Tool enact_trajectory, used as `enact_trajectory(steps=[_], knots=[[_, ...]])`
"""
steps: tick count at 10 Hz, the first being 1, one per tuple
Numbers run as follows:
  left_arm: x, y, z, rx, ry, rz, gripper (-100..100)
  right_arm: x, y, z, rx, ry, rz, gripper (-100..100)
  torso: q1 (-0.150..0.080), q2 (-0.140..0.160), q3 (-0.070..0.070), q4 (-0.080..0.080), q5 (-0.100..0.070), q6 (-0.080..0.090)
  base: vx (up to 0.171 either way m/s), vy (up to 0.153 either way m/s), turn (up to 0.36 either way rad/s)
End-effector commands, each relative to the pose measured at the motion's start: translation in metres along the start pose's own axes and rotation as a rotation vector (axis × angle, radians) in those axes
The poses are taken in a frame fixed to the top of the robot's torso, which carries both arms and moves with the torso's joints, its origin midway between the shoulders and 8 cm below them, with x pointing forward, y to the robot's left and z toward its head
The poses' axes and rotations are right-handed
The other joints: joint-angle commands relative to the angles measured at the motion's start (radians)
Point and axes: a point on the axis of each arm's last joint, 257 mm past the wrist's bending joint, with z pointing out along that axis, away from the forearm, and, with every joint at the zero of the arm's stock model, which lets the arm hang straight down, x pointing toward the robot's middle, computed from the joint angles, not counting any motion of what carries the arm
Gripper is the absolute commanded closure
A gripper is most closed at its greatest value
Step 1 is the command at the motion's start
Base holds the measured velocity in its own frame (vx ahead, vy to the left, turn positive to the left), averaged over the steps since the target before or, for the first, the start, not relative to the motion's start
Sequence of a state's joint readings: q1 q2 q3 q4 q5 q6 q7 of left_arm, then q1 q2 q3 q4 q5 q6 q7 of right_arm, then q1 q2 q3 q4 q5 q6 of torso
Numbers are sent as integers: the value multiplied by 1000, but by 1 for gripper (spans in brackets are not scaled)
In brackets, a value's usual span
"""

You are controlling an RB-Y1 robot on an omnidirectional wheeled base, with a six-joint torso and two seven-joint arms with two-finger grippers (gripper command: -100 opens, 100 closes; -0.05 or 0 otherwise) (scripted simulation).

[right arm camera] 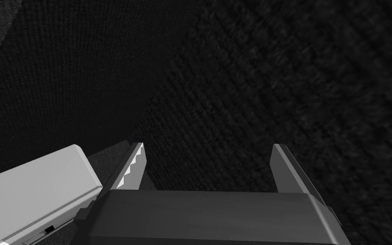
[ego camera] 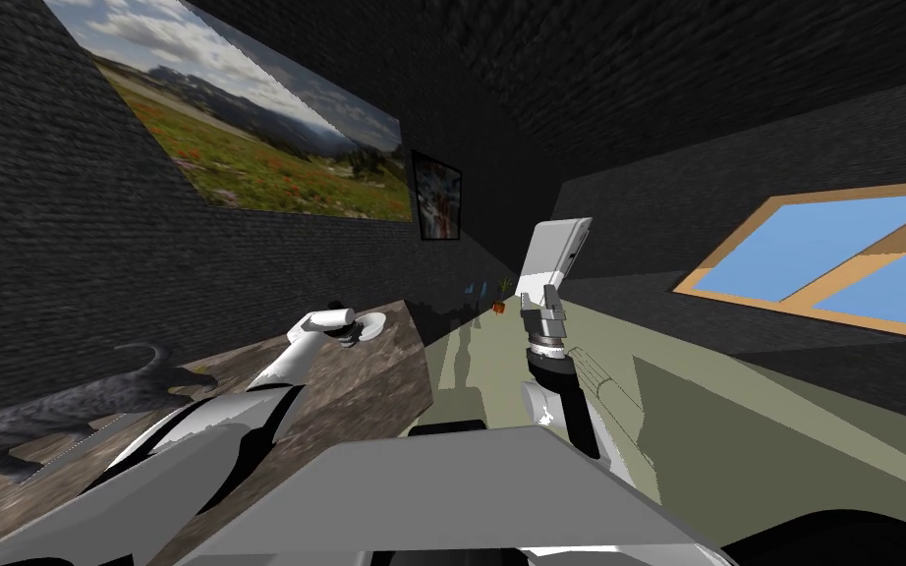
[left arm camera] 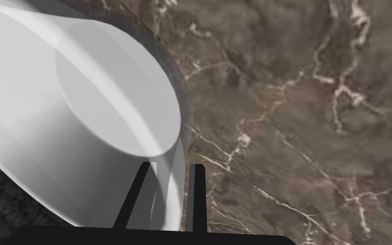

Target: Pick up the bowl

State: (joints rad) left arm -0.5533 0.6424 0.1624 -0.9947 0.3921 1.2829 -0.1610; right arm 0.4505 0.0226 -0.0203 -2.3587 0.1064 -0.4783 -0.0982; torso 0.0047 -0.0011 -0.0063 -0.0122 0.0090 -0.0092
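desk (left arm camera: 301, 127): brown, marbled; carries the bowl near its far edge, at 11 o'clock.
bowl (left arm camera: 84, 106): white, smooth; could swing or slip from a one-sided pinch.
left hand (left arm camera: 170, 165): clamped across the bowl's wall.
right hand (right arm camera: 208, 146): spread, empty, at 1 o'clock.

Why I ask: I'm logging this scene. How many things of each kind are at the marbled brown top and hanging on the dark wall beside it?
White bowl: 1
Grey cat: 1
Wall pictures: 2
Total: 4
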Motion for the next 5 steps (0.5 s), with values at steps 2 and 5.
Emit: enact_trajectory(steps=[2,5], knots=[[5,-11,-12,32,0,22,100,0,0,0,0,0,0,0,1,0,0,0,0,0,49,-6,58],[7,-4,-20,38,1,33,100,0,0,0,0,0,0,0,1,2,1,1,0,0,49,-9,76]])
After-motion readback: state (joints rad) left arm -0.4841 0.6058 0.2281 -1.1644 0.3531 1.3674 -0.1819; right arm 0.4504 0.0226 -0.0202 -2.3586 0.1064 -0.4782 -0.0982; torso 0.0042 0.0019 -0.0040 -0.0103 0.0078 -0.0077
